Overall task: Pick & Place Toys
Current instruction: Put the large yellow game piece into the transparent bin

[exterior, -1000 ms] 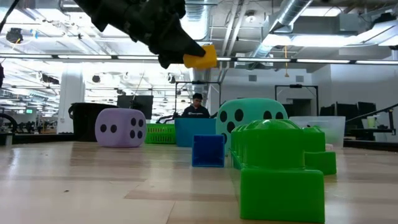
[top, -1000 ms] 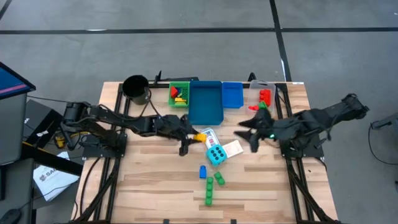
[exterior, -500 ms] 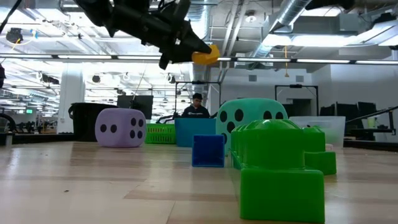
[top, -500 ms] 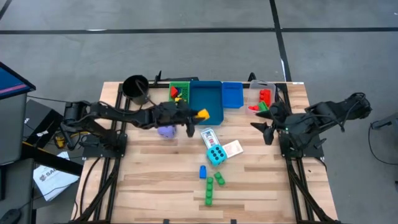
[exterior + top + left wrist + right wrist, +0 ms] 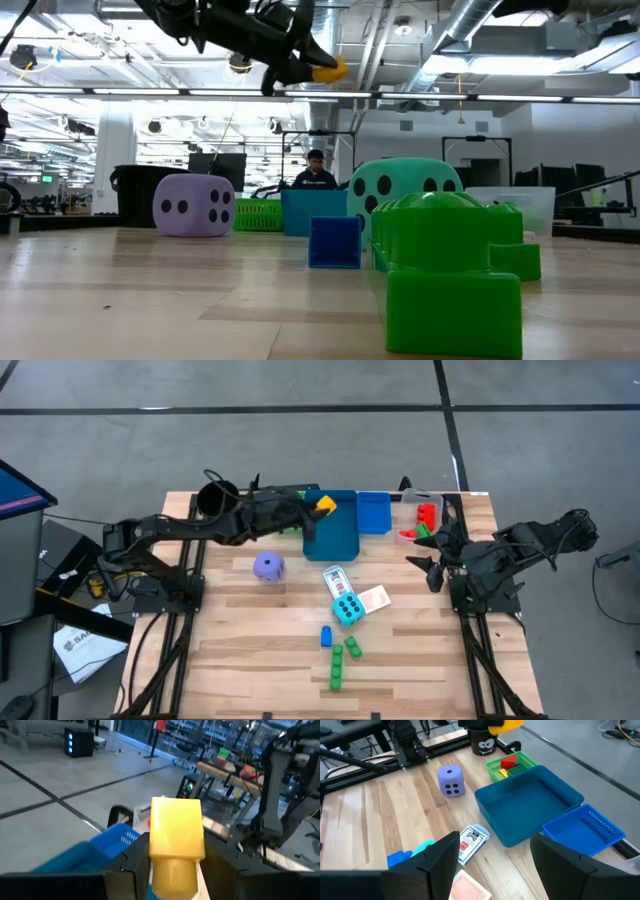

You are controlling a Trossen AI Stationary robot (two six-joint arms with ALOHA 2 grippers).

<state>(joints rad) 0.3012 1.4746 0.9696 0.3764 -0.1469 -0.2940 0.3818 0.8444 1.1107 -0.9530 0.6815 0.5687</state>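
- Holding a yellow brick (image 5: 324, 505) in my left gripper (image 5: 318, 507), jaws clamped on it, above the blue bin (image 5: 331, 526).
- Right gripper (image 5: 428, 550)?
- Parked near the clear bin (image 5: 424, 510); jaws apart, apparently empty.

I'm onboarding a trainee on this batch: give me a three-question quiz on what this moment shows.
1. True or false: the left tool is shut on a yellow brick.
2. The yellow brick hangs over which bin? A) the clear bin B) the big blue bin C) the green bin
3. Fill in: the purple die rests on the ____.

Key: 1 true. 2 B; it is over that bin's far end, not yet let go. 3 table, apart from the cards and the dotted die. The right tool waits open at the table's right edge.
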